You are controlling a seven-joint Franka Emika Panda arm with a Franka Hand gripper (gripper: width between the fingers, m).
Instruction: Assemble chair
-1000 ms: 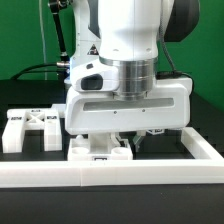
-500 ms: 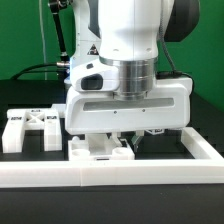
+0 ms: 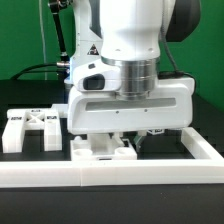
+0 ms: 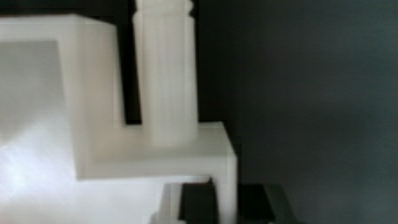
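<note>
Since a second ago, the end effector [image 3: 120, 138] and the white chair part [image 3: 102, 150] below it are noted as shifted very slightly toward the exterior view's right. Nothing else is seen to have changed.

Exterior view: the arm [image 3: 125, 40] is seen filling the upper centre of the frame, pointed straight down. The wide hand body is seen just above the chair part, and most of the fingers are hidden by it. The chair part is found low in the centre, on the dark tabletop [image 3: 110, 210], just behind the long white border frame [image 3: 110, 178] that crosses the lower frame. A second chair part [image 3: 28, 128], with black-and-white tags, is seen at centre left, apart from the first.

Wrist view: a blocky stepped corner of the chair part [image 4: 164, 155] is seen close up, with a slim ridged post [image 4: 166, 70] standing from it beside a taller white wall [image 4: 45, 100]. The dark fingertips [image 4: 267, 205] are seen at the block's edge.

End effector: the fingers are recorded as brought almost together. A thin edge of the chair part is pinched between them
</note>
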